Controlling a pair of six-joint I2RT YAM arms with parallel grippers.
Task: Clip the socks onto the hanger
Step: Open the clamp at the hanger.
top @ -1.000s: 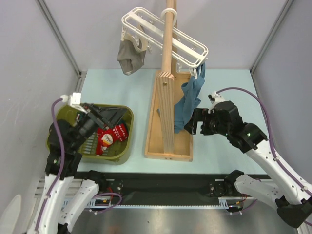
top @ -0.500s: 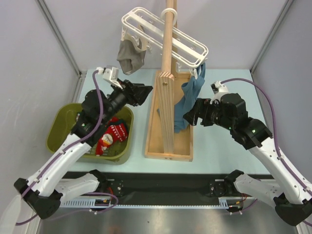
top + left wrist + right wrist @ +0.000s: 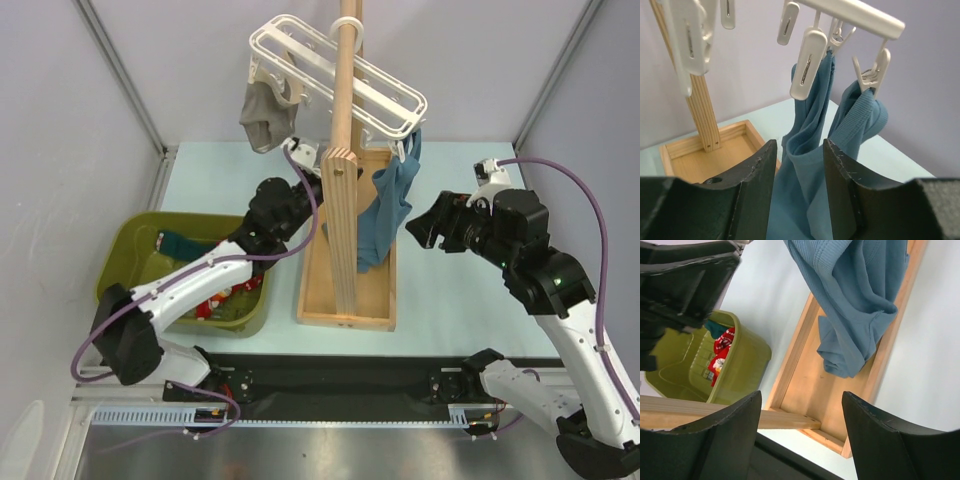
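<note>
Red patterned socks (image 3: 215, 297) and a dark teal sock (image 3: 184, 243) lie in the olive basket (image 3: 120, 262); the right wrist view also shows the red socks (image 3: 722, 347). The white hanger (image 3: 385, 98) hangs on the wooden pole, its pegs (image 3: 807, 62) dangling. My left arm (image 3: 272, 208) reaches up beside the pole, which hides its fingers in the top view. My left gripper (image 3: 799, 150) is open, facing the clipped blue garment (image 3: 810, 165), and holds nothing. My right gripper (image 3: 425, 228) is open and empty, right of the garment.
A grey-beige sock (image 3: 268, 115) hangs from the hanger's left end. The wooden pole (image 3: 345, 120) stands in a box-shaped wooden base (image 3: 375, 300) between the arms. The blue garment (image 3: 860, 295) droops into that base. Grey walls close in on both sides.
My left arm moved away from above the basket and swung right to the pole. My right arm rose. Both pairs of jaws narrowed.
</note>
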